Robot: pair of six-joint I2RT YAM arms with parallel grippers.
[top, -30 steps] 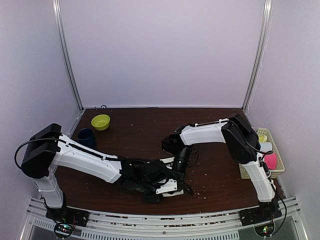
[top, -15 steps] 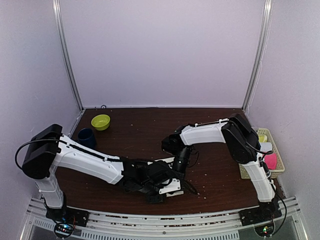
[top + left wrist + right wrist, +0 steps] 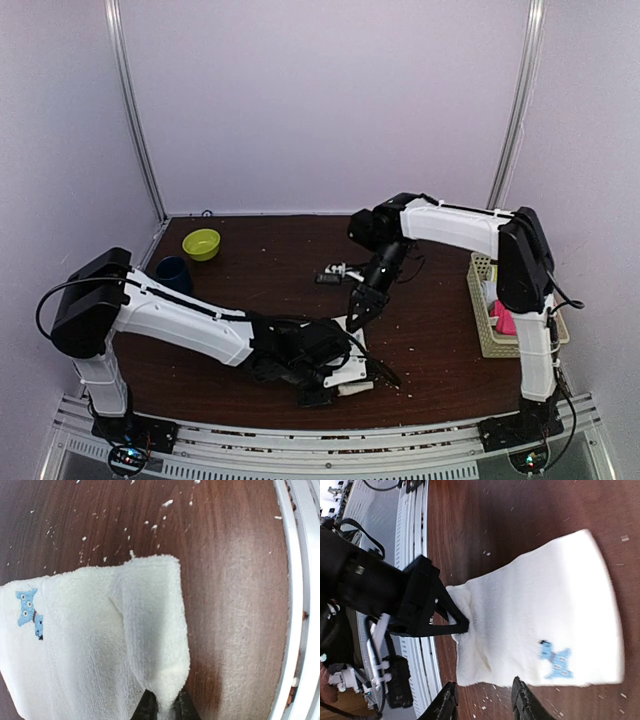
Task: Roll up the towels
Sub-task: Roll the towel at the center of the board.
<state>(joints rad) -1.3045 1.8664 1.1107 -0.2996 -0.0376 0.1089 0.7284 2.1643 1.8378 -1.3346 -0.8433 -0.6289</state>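
A cream towel (image 3: 85, 645) with a small blue mark (image 3: 27, 615) lies flat on the dark wooden table. One corner is folded up and pinched by my left gripper (image 3: 165, 709), which is shut on it near the table's front edge (image 3: 372, 375). In the right wrist view the towel (image 3: 540, 610) spreads out from that pinched corner. My right gripper (image 3: 485, 705) is open and holds nothing. It hangs above the table by the towel's side edge (image 3: 358, 308). A pink towel (image 3: 506, 322) sits in the basket on the right.
A woven basket (image 3: 480, 300) stands at the right edge. A yellow-green bowl (image 3: 201, 243) and a dark blue cup (image 3: 172, 272) are at the back left. The small black-and-white object (image 3: 334, 272) seen over mid-table is my right arm's wrist camera. Crumbs dot the wood, and a metal rail (image 3: 295, 605) runs along the front.
My right gripper has opened, let go of the towel and lifted back toward the table's middle. My left gripper has closed on the towel's corner.
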